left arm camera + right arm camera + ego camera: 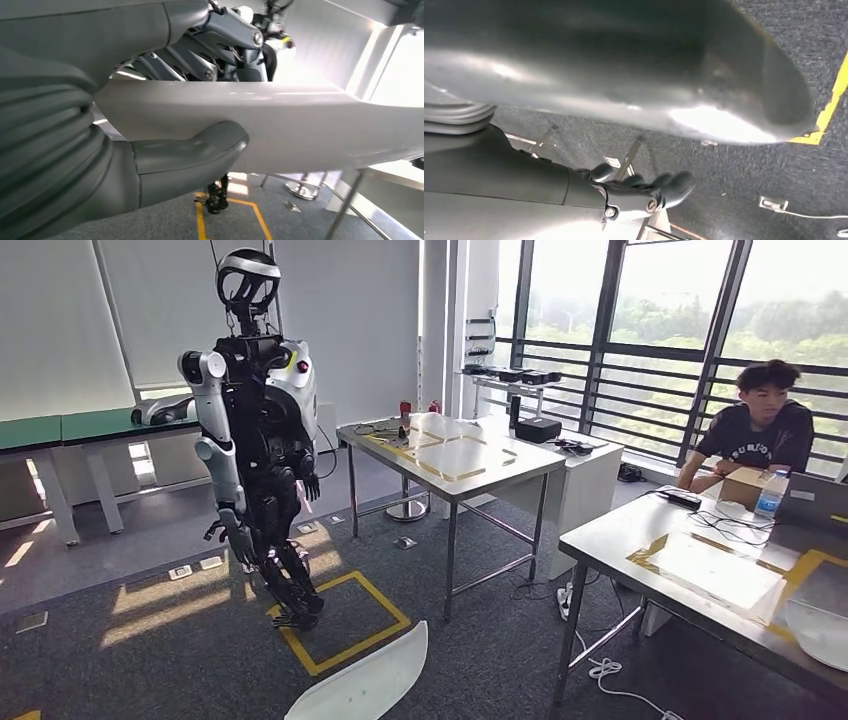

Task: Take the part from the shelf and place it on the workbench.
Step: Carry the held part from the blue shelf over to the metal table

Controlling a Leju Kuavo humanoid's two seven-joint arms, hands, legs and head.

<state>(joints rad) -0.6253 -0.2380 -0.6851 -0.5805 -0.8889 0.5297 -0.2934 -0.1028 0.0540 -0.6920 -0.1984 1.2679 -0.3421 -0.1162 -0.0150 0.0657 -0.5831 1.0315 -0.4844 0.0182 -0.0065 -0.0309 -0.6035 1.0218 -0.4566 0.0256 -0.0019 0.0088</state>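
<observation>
Part (pixel 280 120) in our hands, off the shelf: left hand (pixel 185 155) grips the white panel, thumb on its face; right hand (pixel 644 190) sits under it w/ fingers curled, grip unclear. Workbench (pixel 455 455) ahead; walk and set-down remain.

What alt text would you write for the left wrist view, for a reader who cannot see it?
The robot's grey left hand holds a long white curved part, its thick thumb pressed against the part's surface. Behind the part stand another humanoid robot, grey carpet with yellow floor tape and metal table legs.
</observation>
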